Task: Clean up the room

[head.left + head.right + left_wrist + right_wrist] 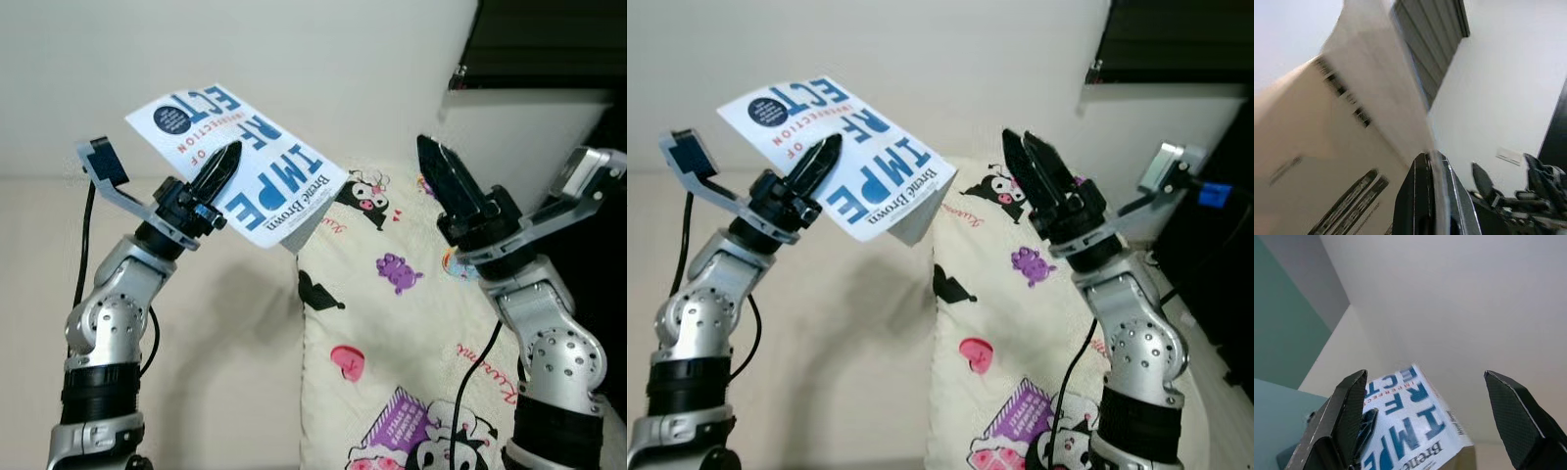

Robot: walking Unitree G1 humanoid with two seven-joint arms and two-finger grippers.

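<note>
A white paperback book (235, 162) with blue and red title letters is held up in the air before the wall, tilted. My left gripper (223, 166) is shut on the book, one black finger lying across its cover. The book's cover also shows in the right wrist view (1410, 433), and its pale back in the left wrist view (1327, 161). My right gripper (1029, 162) is raised to the right of the book, open and apart from it, with nothing between its fingers (1349, 418).
A cream cushion or blanket (392, 333) printed with cartoon figures lies below the arms, right of centre. A plain beige wall (294, 59) stands behind. A dark window or shelf (549, 44) is at the upper right.
</note>
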